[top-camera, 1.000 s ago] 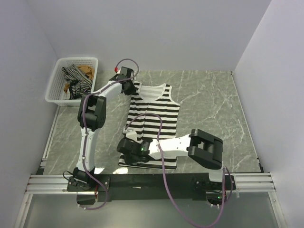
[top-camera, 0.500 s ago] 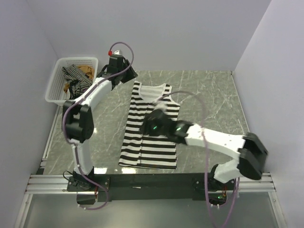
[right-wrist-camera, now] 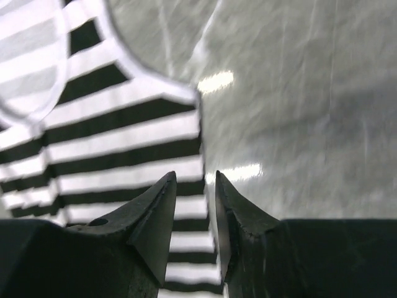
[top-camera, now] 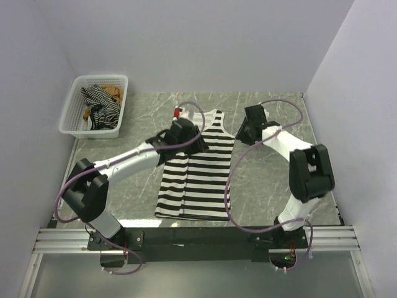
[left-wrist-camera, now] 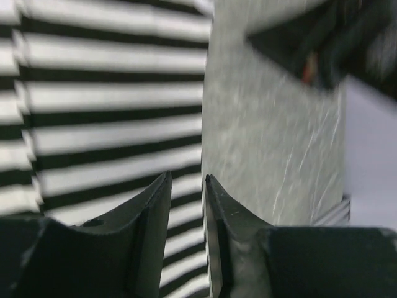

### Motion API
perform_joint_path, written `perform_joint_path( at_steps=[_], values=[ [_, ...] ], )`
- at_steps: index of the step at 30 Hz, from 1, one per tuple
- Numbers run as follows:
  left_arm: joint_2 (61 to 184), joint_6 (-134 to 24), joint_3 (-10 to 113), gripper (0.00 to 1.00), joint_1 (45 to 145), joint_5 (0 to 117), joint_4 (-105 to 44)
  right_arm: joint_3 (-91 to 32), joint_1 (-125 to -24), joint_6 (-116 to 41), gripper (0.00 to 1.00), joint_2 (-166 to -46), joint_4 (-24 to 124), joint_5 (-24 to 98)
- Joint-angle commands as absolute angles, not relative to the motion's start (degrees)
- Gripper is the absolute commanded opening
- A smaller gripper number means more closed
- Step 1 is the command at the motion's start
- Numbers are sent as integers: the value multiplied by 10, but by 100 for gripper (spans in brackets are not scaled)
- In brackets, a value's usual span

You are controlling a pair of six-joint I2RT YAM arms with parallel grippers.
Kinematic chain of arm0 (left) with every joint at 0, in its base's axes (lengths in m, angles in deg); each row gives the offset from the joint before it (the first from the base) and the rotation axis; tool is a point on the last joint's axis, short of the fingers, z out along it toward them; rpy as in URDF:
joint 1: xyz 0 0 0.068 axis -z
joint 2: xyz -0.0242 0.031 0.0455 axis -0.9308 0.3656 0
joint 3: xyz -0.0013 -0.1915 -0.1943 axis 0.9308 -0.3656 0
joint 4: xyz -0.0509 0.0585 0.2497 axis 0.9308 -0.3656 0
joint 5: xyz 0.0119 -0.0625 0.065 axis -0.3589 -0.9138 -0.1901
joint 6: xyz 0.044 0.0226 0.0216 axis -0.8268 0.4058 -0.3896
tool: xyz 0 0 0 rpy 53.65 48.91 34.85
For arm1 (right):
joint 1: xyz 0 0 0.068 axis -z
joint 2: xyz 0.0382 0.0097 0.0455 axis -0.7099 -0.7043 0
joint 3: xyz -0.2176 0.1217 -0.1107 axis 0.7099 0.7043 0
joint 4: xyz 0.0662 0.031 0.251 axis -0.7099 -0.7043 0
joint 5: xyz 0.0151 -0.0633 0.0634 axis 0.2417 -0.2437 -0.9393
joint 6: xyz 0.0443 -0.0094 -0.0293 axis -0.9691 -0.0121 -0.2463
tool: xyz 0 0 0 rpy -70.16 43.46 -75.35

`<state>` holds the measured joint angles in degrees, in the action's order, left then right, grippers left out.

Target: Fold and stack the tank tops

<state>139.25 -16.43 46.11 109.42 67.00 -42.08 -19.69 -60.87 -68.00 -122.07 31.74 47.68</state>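
The black-and-white striped tank top [top-camera: 197, 171] lies spread flat in the middle of the table, neck away from the arms. My left gripper [top-camera: 193, 139] hovers over its upper left part, jaws a narrow gap apart and empty; in the left wrist view [left-wrist-camera: 187, 179] it sits above the top's [left-wrist-camera: 111, 99] side edge. My right gripper [top-camera: 244, 135] is beside the top's right shoulder, also slightly open and empty [right-wrist-camera: 196, 177], over the edge of the fabric [right-wrist-camera: 124, 136]. The thin dark striped top [top-camera: 99, 104] and the tan-brown top [top-camera: 115, 91] lie crumpled in the basket.
The white mesh basket [top-camera: 74, 84] stands at the back left corner of the grey marble table [top-camera: 273, 174]. Walls close in on the left, back and right. The right arm shows as a dark blur in the left wrist view [left-wrist-camera: 322, 49].
My left arm has swung from beside the basket down over the striped top's upper left. My right arm has swung from the top's middle out to its right shoulder.
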Motion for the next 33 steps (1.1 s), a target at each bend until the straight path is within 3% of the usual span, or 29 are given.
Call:
perform_joint_path(
  at_steps=[1,9,19,22,25,33],
  values=[
    [1332,-137,417,34,1144,688,-385,-271,-601,-636,39,-1272,313,450],
    [1334,-117,344,33,1289,696,-374,-347,-596,-632,38,-1371,289,473],
    [1365,-78,334,34,1385,730,-359,-344,-596,-635,33,-1412,294,469],
    [1387,-73,340,36,1404,736,-353,-340,-597,-637,29,-1420,303,465],
    [1403,-68,340,37,1419,737,-349,-330,-597,-642,1,-1418,311,460],
    [1440,-73,365,40,1463,753,-372,-272,-596,-664,0,-1371,336,466]
  ],
)
